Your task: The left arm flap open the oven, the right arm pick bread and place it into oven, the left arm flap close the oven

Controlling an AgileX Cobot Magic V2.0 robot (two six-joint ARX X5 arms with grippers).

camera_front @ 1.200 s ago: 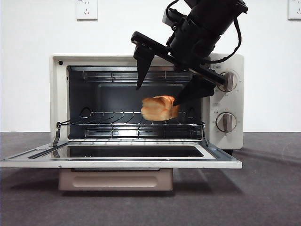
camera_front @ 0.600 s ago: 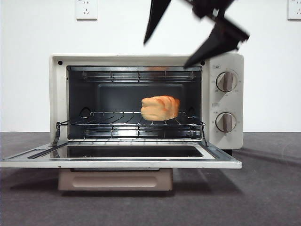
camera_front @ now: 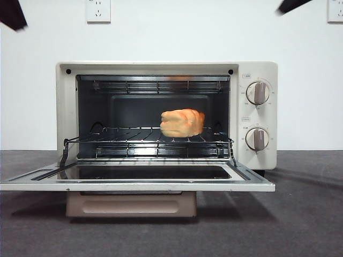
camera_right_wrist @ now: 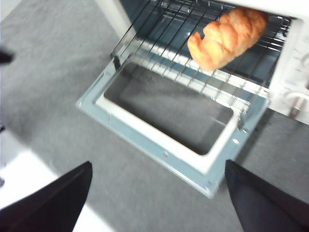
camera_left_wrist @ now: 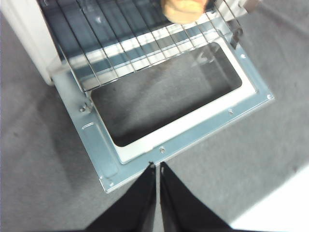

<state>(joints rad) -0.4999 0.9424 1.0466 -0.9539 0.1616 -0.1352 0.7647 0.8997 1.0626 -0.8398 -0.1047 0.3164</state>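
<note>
The oven [camera_front: 257,69] fills the middle of the frame, its door [camera_front: 137,184] flat down and the bread [camera_front: 182,122] sitting on the wire rack [camera_front: 134,140] right of centre. To close it well, I'd bring the left gripper [camera_left_wrist: 158,170], jaws pressed together and empty, under the door's front lip and sweep up. The right gripper [camera_right_wrist: 159,193], spread wide and empty, hangs clear. Nothing blocks the swing.
</note>
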